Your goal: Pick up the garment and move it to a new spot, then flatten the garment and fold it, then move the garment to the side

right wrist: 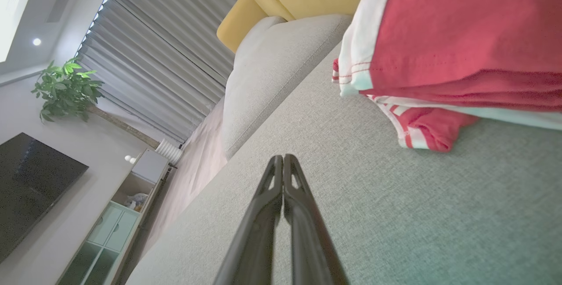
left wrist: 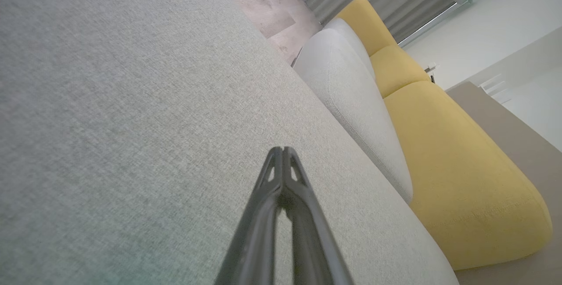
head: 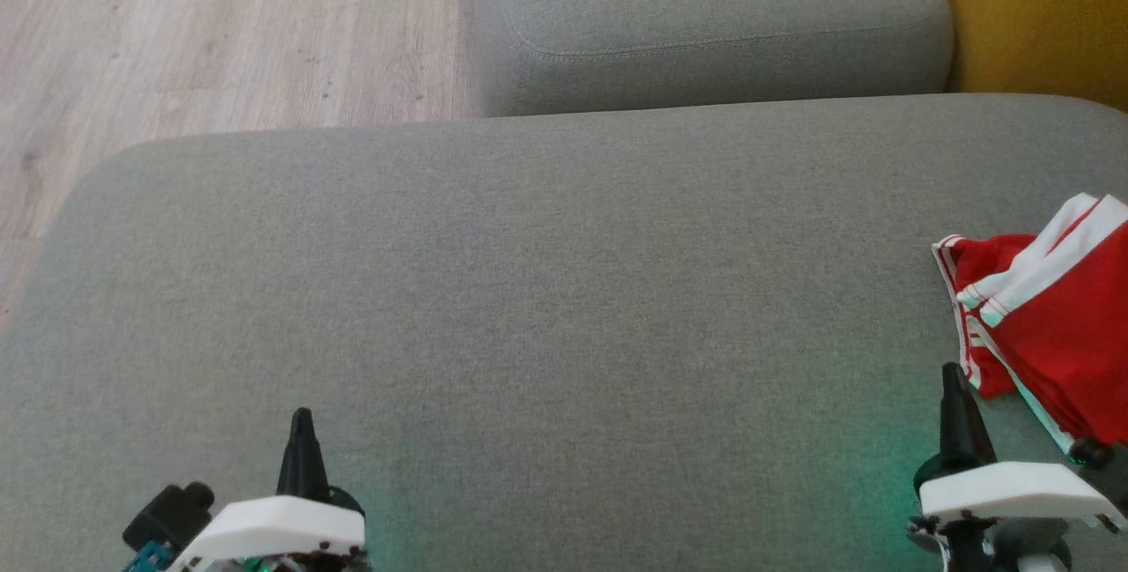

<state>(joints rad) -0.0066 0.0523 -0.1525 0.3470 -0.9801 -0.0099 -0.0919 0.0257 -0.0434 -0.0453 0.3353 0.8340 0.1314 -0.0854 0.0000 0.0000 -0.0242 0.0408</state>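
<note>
The red garment (head: 1049,316) lies bunched at the far right of the grey cushion (head: 546,290), just beside the right gripper (head: 951,374). Both that and the left gripper (head: 301,420) are pressed together, empty. A pinch catching only the top layer would likely drag the heap unevenly.

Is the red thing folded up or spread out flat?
Folded up, not flat. The garment lies in stacked layers on the sofa, with a striped bit poking out underneath.
</note>
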